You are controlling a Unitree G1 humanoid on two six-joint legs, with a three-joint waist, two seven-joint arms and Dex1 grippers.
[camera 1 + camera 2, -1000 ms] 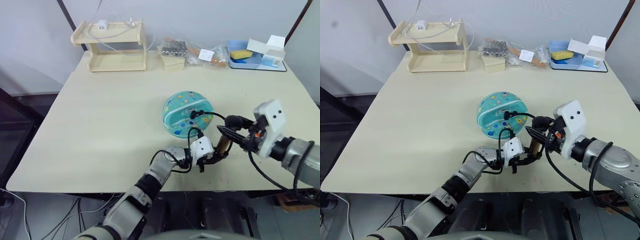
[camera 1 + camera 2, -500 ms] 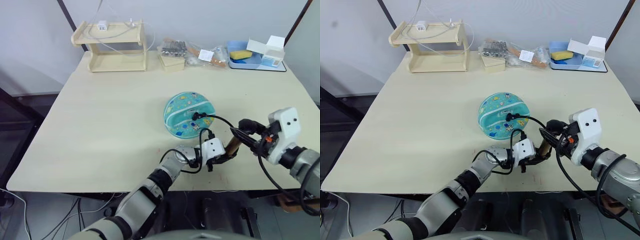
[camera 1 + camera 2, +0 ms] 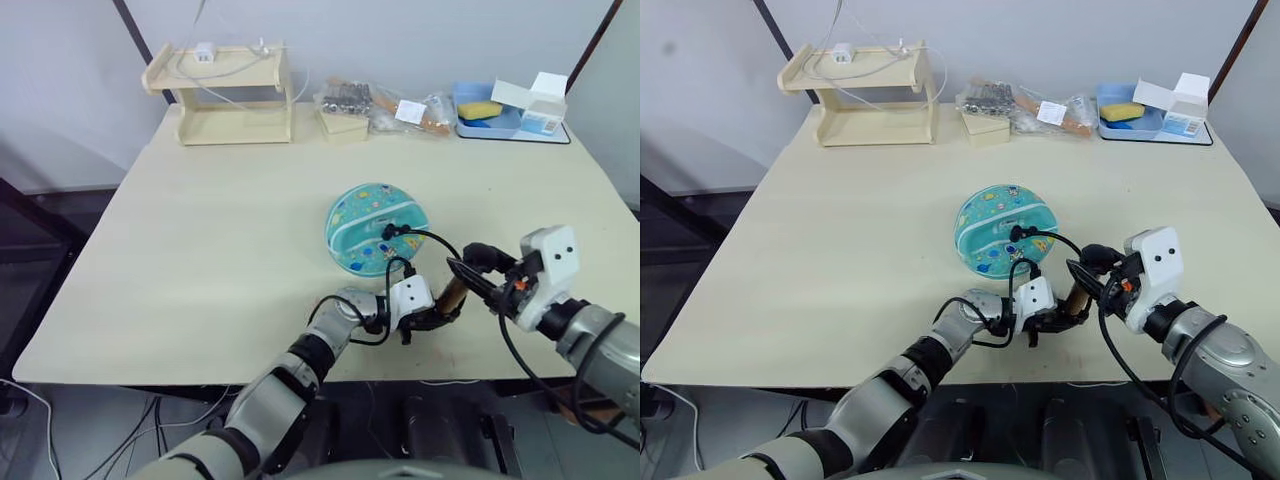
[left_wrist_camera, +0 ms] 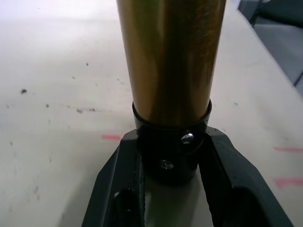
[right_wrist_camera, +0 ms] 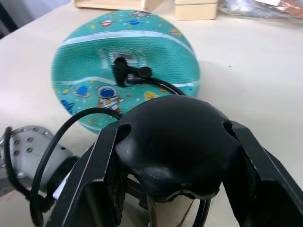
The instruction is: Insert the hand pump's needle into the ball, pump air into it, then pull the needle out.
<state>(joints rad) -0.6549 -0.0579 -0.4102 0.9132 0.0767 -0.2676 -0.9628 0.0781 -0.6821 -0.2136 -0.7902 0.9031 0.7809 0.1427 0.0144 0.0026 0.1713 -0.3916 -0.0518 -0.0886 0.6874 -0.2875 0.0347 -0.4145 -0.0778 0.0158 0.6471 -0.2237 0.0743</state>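
The right end effector [image 3: 1092, 268], closed over the pump [image 3: 1073, 300] handle, has moved back in toward the ball [image 3: 1004, 230] after pulling away from it half a second ago. The pump's brass barrel looks shorter between the two end effectors. The left end effector [image 3: 1052, 322], gripping the pump's base, has shifted slightly nearer the ball.

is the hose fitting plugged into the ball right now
Yes, in the right wrist view the hose's black fitting sits on the white label patch of the ball.
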